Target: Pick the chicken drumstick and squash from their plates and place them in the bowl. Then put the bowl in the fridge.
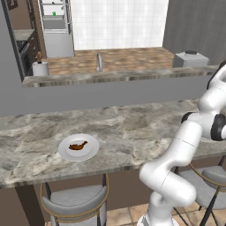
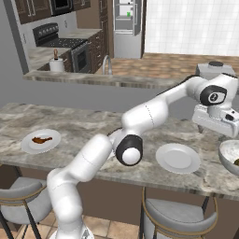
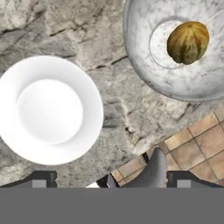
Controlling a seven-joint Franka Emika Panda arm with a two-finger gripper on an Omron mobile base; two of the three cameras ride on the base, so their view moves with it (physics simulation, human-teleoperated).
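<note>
Nearest, at the lower middle of the right base view, an empty plate (image 2: 178, 158) sits on the marble tabletop (image 2: 93, 126). Above it, at the right edge, the gripper (image 2: 215, 122) hangs with jaws wide and nothing held. Just beyond, the squash (image 3: 188, 42) already lies in the bowl (image 3: 144, 57), upper right of the hand view. Far left, the chicken drumstick (image 1: 78, 145) waits on its plate (image 1: 66, 152). The fridge (image 1: 55, 26) stands open at the back. Long reach ahead: a hasty sweep could clip the bowl near the tabletop's edge.
</note>
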